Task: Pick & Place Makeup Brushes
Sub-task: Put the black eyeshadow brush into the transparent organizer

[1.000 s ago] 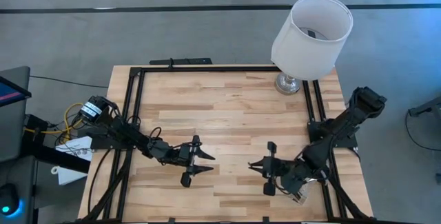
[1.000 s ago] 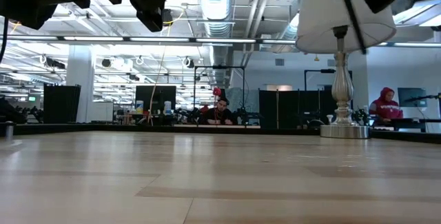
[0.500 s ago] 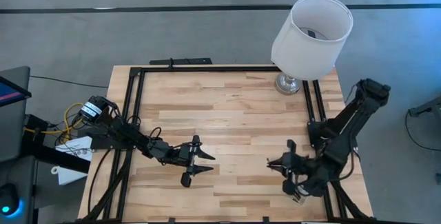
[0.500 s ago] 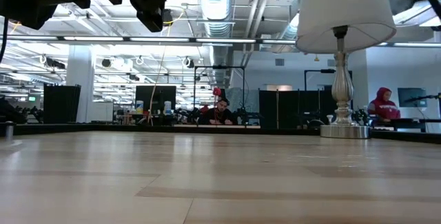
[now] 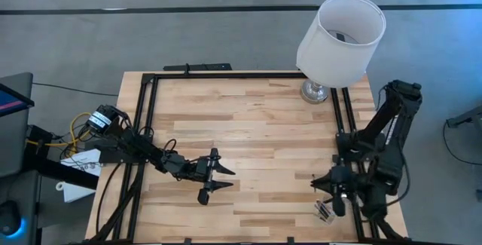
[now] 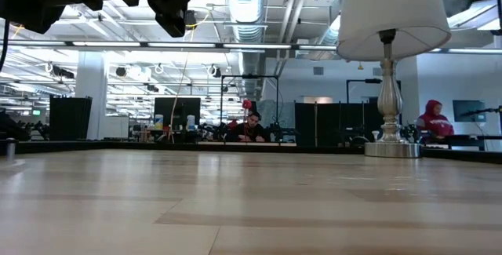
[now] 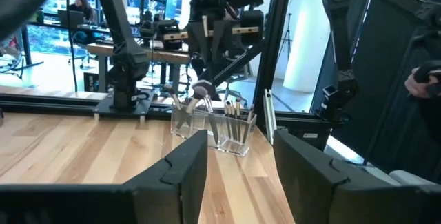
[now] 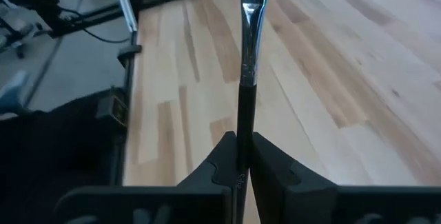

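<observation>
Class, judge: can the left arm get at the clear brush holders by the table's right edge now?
Probably not cleanly. Bare table lies between the open left claw and the holders, but the right claw, shut on a brush, hangs beside them.

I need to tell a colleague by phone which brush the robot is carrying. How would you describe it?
Start at the white-shaded lamp at the wooden table's far right corner, then follow that edge to the near corner. There the right pincer is shut on a slim black-handled brush with a silver ferrule, the only one outside the clear holders.
</observation>
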`<state>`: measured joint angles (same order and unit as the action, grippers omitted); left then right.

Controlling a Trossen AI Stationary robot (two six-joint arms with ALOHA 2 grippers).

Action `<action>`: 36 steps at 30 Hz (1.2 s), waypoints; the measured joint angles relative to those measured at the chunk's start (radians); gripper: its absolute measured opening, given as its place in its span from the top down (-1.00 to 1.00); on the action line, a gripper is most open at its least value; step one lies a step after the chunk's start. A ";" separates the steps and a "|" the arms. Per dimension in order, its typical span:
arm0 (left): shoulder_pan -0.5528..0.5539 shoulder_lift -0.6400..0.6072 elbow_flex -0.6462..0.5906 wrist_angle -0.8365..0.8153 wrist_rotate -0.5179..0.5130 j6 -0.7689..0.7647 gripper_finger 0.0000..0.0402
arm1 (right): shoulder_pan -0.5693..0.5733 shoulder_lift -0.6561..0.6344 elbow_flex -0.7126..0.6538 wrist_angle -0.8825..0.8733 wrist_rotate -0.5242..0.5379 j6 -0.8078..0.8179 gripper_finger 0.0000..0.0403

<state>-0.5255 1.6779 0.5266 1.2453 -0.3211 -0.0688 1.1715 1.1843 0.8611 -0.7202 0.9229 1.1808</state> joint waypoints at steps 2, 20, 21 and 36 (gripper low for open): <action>0.000 0.000 0.000 -0.001 0.000 -0.010 0.19 | 0.033 -0.009 0.000 -0.060 -0.002 0.083 0.91; 0.003 0.000 0.000 -0.042 0.000 -0.026 0.19 | 0.243 0.134 0.000 -0.100 -0.031 0.464 0.91; 0.003 0.000 0.000 -0.044 0.000 -0.026 0.19 | 0.248 0.147 0.000 -0.098 -0.031 0.477 0.91; 0.003 0.000 0.000 -0.056 0.000 -0.045 0.19 | 0.234 0.263 0.018 -0.002 -0.087 0.461 0.90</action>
<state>-0.5224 1.6779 0.5266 1.1891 -0.3214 -0.1134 1.4052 1.4476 0.8795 -0.7223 0.8363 1.6421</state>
